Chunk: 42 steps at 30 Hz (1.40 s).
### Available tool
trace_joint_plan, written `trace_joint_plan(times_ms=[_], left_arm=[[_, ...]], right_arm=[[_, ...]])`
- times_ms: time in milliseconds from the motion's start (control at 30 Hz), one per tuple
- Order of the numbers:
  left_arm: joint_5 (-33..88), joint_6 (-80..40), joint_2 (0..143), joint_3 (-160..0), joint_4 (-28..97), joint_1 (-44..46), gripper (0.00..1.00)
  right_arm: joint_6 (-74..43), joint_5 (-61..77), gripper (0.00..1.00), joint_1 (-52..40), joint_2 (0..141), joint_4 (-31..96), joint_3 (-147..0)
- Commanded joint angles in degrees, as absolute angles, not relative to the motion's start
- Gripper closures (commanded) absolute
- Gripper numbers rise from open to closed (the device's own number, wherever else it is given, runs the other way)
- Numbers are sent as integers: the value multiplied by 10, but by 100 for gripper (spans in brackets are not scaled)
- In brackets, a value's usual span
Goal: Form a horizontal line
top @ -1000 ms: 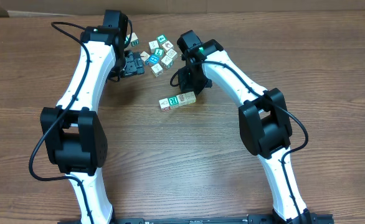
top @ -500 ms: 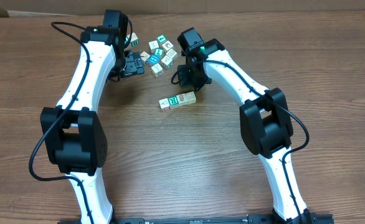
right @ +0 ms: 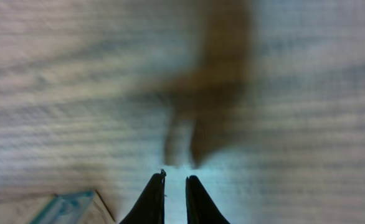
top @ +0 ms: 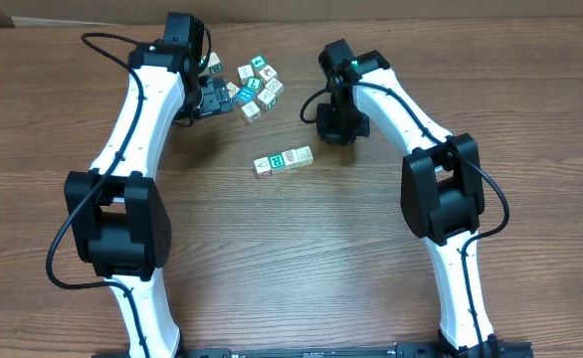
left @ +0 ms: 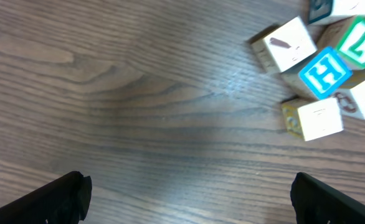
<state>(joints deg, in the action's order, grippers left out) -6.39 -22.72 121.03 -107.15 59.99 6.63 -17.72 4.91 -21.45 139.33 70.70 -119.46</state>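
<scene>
You're looking at a lab-style robot bench; a bare wood-grain table [top: 291, 259] carries two white-and-black arms, and a cardboard edge [top: 391, 8] runs along twelve o'clock.

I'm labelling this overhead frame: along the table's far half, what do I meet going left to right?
left gripper → loose jumble of cubes → short row of cubes → right gripper

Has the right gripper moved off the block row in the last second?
Yes. In the overhead view the right gripper has shifted right and slightly up, away from the block row, which stayed put on the table. Its fingers are nearly closed, holding nothing.
</scene>
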Motion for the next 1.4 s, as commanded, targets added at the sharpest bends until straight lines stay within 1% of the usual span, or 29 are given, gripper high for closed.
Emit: trace_joint_plan(times_ms=[0,33,67,100,167,200,233,333,400,600,767,967,1367], left_arm=[[-49,-237,1199,-1079,595,64,0],[-49,-228,1199,-1079,591,64,0],[-49,-220,1199,-1079,595,64,2],[-48,-218,1199,-1079,604,64,22],[-37,-223,1199,-1079,639,64,79],[-27,-231,1199,-1079,661,64,92],[-16,-240,1199,-1076,682,65,96],[1,-255,1199,-1042,721,75,96],[6,-255,1199,-1014,715,85,96],[30,-252,1199,-931,662,111,96],[103,-227,1199,-900,608,113,96],[106,-229,1199,-871,564,113,96],[106,-229,1199,-864,526,113,96]], right_arm=[[-177,46,90,-215,1397,728,-1200],[-177,46,89,-215,1397,735,-1200],[-177,46,89,-215,1397,740,-1200],[-177,46,88,-215,1397,743,-1200],[-177,46,87,-215,1397,748,-1200],[-177,46,87,-215,1397,748,-1200],[-177,46,87,-215,1397,748,-1200],[-178,47,87,-215,1397,747,-1200],[-180,54,88,-215,1397,747,-1200],[-182,91,94,-217,1397,747,-1200],[-198,91,95,-222,1397,747,-1200],[-213,91,96,-234,1397,748,-1200],[-212,91,96,-252,1397,746,-1200]])
